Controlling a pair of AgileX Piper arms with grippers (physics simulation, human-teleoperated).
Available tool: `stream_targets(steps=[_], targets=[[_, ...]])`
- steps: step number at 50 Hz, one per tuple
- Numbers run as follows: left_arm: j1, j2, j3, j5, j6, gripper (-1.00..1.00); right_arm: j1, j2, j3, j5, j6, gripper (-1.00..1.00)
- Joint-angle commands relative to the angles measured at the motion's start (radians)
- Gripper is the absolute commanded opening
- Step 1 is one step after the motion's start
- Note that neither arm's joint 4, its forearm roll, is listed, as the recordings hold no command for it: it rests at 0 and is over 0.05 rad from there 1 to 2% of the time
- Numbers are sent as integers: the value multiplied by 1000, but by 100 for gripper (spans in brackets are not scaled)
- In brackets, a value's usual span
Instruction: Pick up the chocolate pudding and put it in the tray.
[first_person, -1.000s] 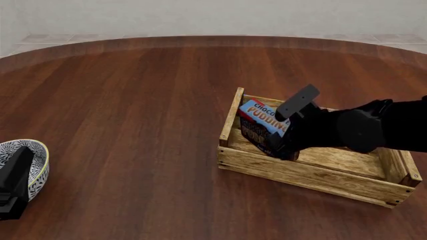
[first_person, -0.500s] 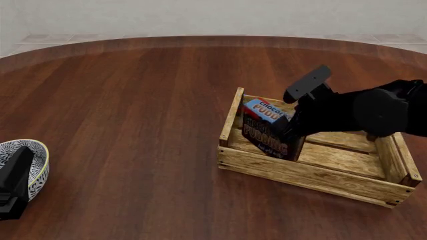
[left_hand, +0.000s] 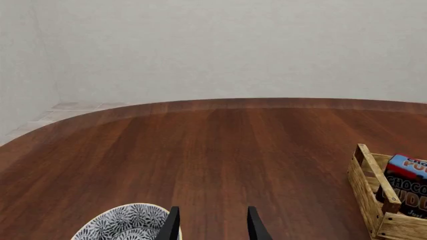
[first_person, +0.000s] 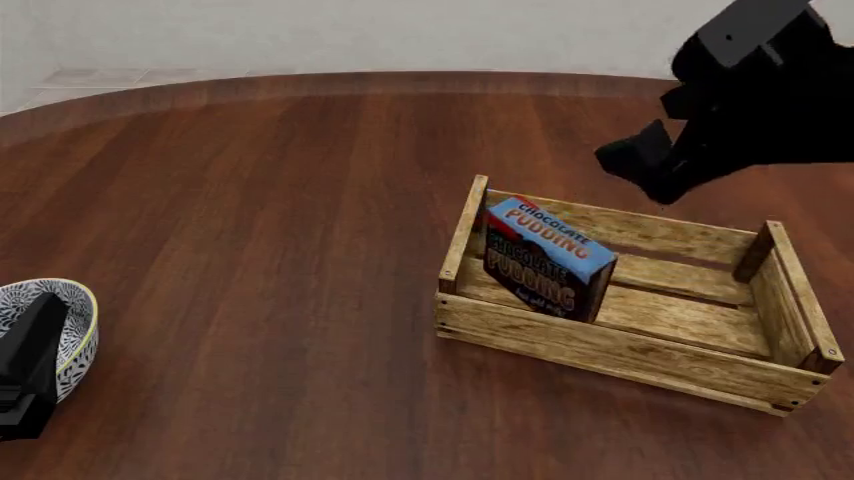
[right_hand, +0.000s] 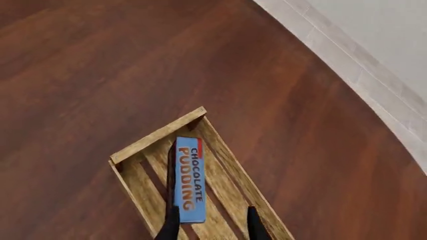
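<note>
The chocolate pudding, a small carton with a blue top and dark brown front, stands tilted inside the left end of the tray, a light wooden slatted crate. My right gripper hangs open high above the tray's far side, holding nothing. In the right wrist view the pudding lies far below in the tray, seen between the spread fingers of the right gripper. My left gripper rests open at the near left by the bowl. The left wrist view catches the tray and the pudding at its edge.
A white patterned bowl sits at the table's near left edge, right beside the left gripper; it also shows as the bowl in the left wrist view. The round wooden table ends at a pale floor beyond.
The right gripper let go of the pudding, which stays standing in the tray, and rose up and away to the upper right. The left arm has not moved.
</note>
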Motion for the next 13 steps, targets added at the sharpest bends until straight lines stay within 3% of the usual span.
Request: stream_targets(steps=[1, 13], targets=[[0, 0, 0, 0, 0, 100, 15, -221, -102, 152, -66, 100], [0, 0, 0, 0, 0, 100, 24, -454, -114, 254, -41, 100]])
